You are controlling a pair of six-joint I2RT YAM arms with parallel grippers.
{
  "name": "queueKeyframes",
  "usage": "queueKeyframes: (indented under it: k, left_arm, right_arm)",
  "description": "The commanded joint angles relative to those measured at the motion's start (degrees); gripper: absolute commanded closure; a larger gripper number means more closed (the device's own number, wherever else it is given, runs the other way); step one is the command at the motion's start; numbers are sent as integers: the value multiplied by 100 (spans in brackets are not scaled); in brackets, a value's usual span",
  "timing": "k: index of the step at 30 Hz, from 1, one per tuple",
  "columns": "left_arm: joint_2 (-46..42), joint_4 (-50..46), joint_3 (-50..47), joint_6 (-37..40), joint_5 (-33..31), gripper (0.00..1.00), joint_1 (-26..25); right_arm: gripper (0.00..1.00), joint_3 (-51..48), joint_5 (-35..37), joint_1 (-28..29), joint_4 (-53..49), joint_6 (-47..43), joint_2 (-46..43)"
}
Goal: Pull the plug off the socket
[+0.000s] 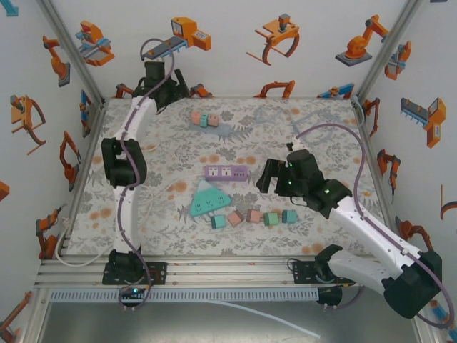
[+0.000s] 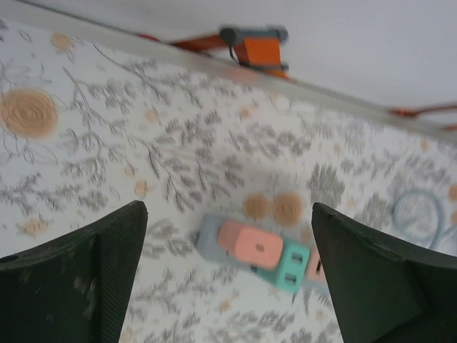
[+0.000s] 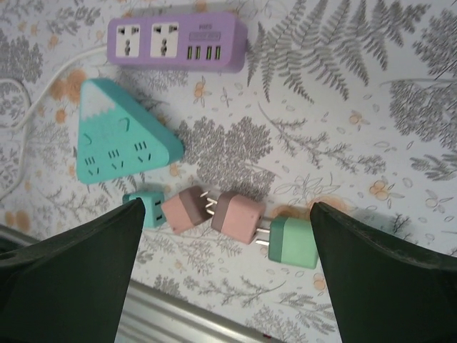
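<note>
Left jaws, wide open, hang over a pink plug in the far socket, lying across their gap; right jaws, also open, sit well away.

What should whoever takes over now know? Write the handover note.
Left pincer: open, empty, over the grey socket strip at the far side of the table.
Right pincer: open, empty, above the row of loose plugs.
Done: purple power strip and teal triangular socket have nothing plugged in.
Left: two pink plugs and a teal plug are still seated in the grey strip; pull them.
</note>
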Motion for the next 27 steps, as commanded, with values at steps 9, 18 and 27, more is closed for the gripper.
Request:
queueKeyframes:
  k: [9, 18, 27]
  left_arm:
    - [1168, -591, 698, -1798, 1561, 36, 249]
    - [1319, -276, 115, -2169, 2173, 48, 207]
    - [1323, -343, -96, -1946, 2678, 57, 120]
  right_arm:
    - [13, 937, 158, -144, 822, 289, 1374]
    - [16, 3421, 291, -701, 1565, 1083, 4385]
    - [23, 6006, -245, -1217, 1478, 1334, 7130]
